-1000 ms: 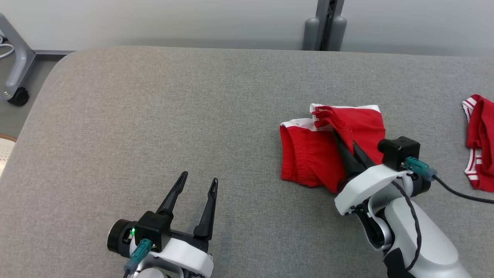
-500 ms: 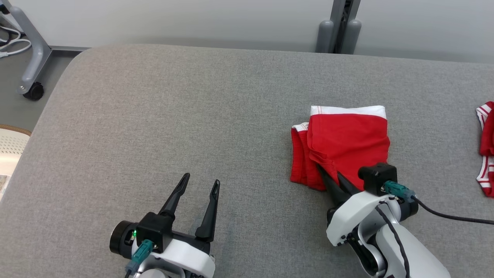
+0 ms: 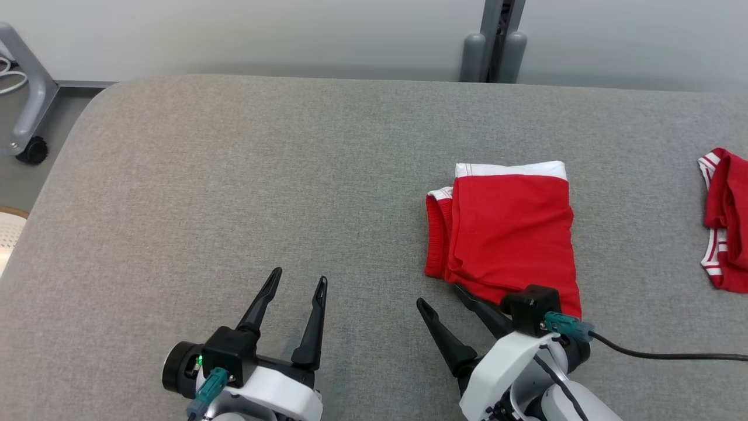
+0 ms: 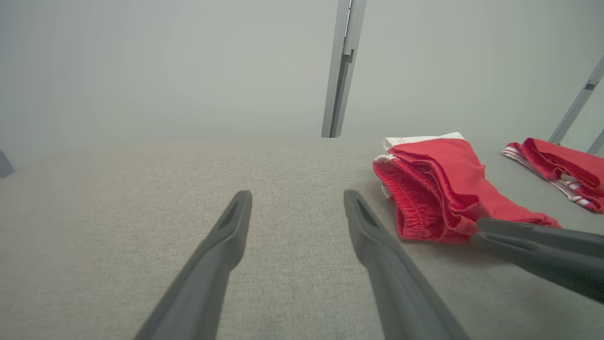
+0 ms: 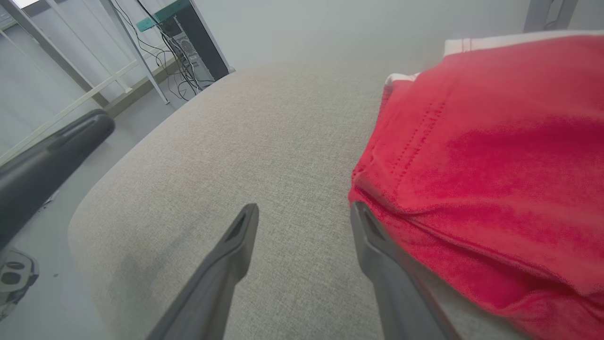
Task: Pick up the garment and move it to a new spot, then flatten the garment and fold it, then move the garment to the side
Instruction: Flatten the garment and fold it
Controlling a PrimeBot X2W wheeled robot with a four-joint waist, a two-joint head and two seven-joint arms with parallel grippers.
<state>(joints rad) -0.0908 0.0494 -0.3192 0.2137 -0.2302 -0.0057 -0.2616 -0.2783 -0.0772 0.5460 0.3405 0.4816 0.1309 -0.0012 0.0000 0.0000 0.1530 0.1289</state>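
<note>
The garment (image 3: 508, 234), red shorts with white trim, lies folded flat on the grey padded table (image 3: 234, 175), right of centre. My right gripper (image 3: 438, 295) stands open at the garment's near left corner, with one finger against the cloth edge and nothing between the fingers. In the right wrist view the right gripper (image 5: 304, 208) is spread beside the garment (image 5: 495, 141). At the lower left my left gripper (image 3: 298, 276) is open and empty over bare table. From the left wrist, the left gripper (image 4: 297, 196) has the garment (image 4: 439, 179) to its right.
A second red garment (image 3: 724, 222) with white striped trim lies at the table's right edge. A grey post (image 3: 494, 41) rises behind the table. A wheeled frame leg (image 3: 26, 117) stands on the floor past the rounded left corner.
My right gripper has opened and let go of the garment's top layer, then drawn back toward me. The layer now lies flat. The left arm has stayed put; the camera shifted slightly.
</note>
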